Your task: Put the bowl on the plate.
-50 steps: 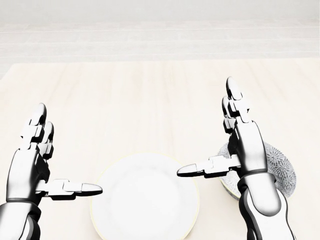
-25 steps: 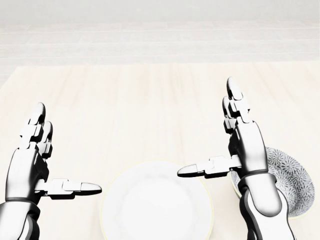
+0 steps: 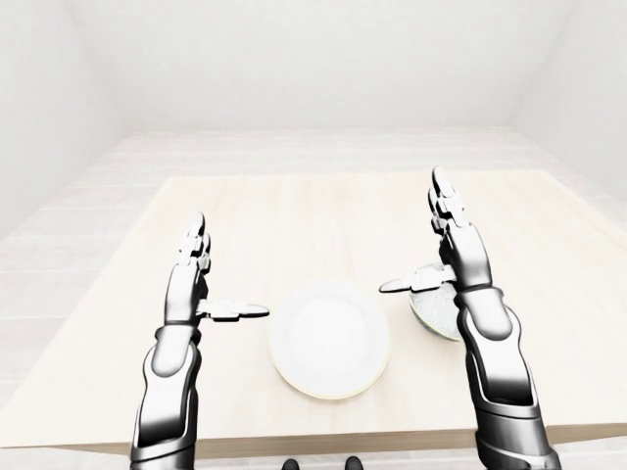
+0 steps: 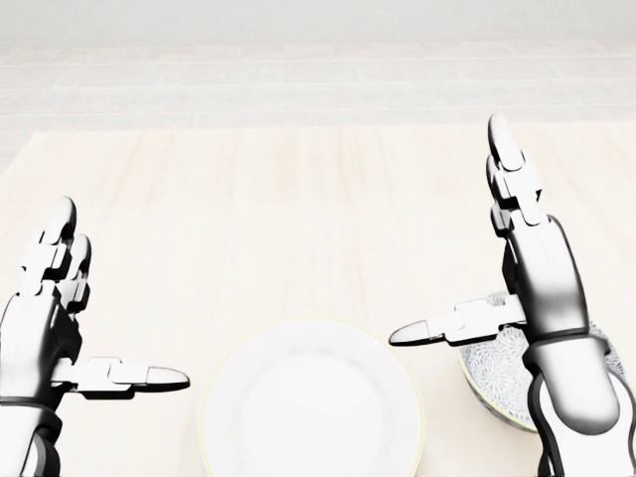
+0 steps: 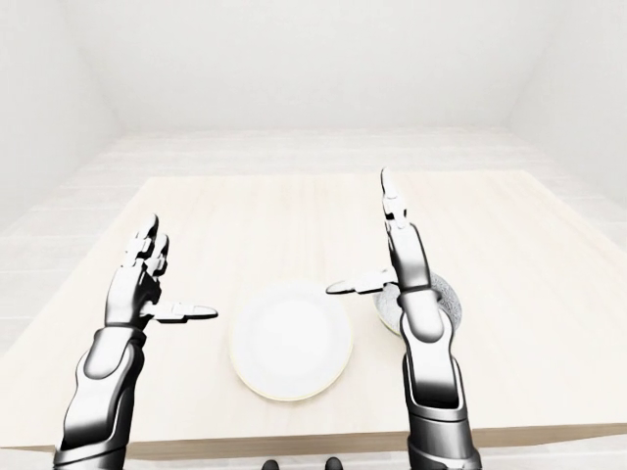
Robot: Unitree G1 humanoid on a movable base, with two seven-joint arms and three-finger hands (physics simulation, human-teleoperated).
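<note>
A plain white plate (image 4: 311,402) lies on the pale wooden table (image 4: 298,199), low in the head view. To its right stands a grey patterned bowl (image 4: 494,376), mostly hidden behind my right forearm; the right-eye view shows the bowl (image 5: 451,299) more fully. My right hand (image 4: 447,236) hovers over the bowl's middle, open, with fingers pointing up the view and thumb stretched left toward the plate. Left of the plate my left hand (image 4: 124,293) is open in a mirrored pose, holding nothing.
The table's near edge (image 3: 323,441) runs along the bottom of the eye views. Its far edge meets a pale floor (image 3: 323,152) and white walls. Nothing else stands on the table.
The camera shifted a second ago, sliding plate and bowl right and down in the view. Since then my right hand moved right and up, and my left hand drifted left.
</note>
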